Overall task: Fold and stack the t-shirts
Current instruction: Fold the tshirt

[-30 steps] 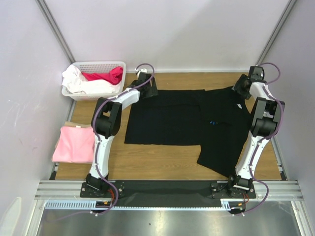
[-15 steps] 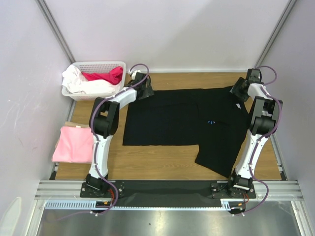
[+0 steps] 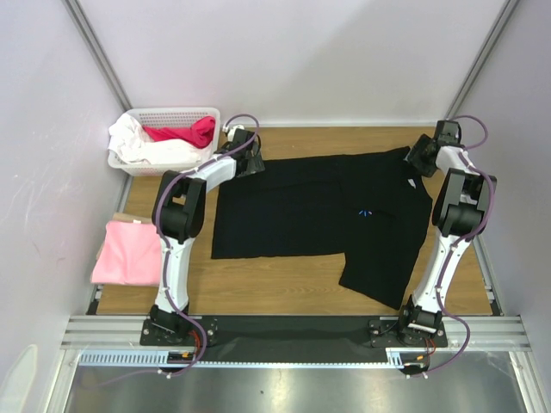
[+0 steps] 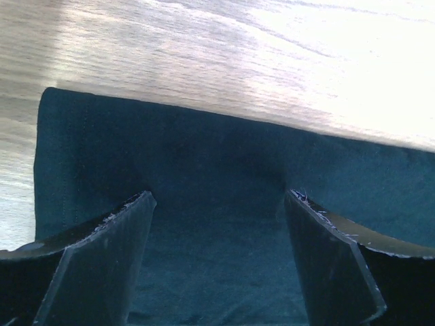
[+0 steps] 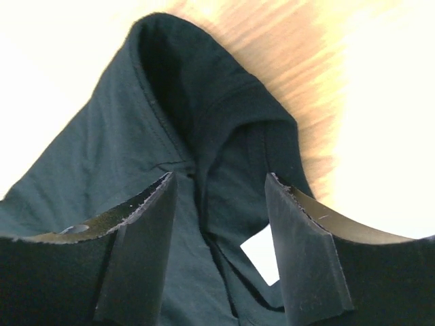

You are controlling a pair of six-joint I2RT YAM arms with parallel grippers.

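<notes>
**Inspector:** Position of the black shirt (image 3: 301, 215)?

**Assistant:** Spread flat on the counter (image 3: 284, 292), centre of the overhead frame, lying sideways. The hem (image 3: 219, 219) is to the left and the collar (image 3: 411, 172) to the right. 1 sleeve (image 3: 379, 275) reaches toward the lower right. A small blue mark (image 3: 365, 212) shows right of centre.

**Inspector:** Left hand?

**Assistant:** The left hand (image 4: 214, 204) sits at the shirt's upper left corner, just right of the basket (image 3: 172, 113). In the wrist view its 2 fingers (image 4: 102, 251) stand wide apart, released. Black cloth lies flat under and between them. The hem edge runs across the upper part of that frame, with bare wood above it. Whether the tips press on the cloth, I cannot tell.

**Inspector:** Right hand?

**Assistant:** The right hand (image 5: 217, 183) is at the upper right of the overhead frame, over the collar. Its fingers are also parted, released, gripping nothing. In the wrist view the collar humps up in a peak toward the top of the frame. A white label (image 5: 262, 255) shows inside the neck, low and right of centre.

**Inspector:** Pink shirt (image 3: 129, 254)?

**Assistant:** Folded, at the left edge of the overhead frame, well apart from the black shirt. Neither hand is near it.

**Inspector:** Other items?

**Assistant:** The basket stands in the upper left of the frame. It holds white cloth (image 3: 138, 146) and red cloth (image 3: 185, 133).
</notes>
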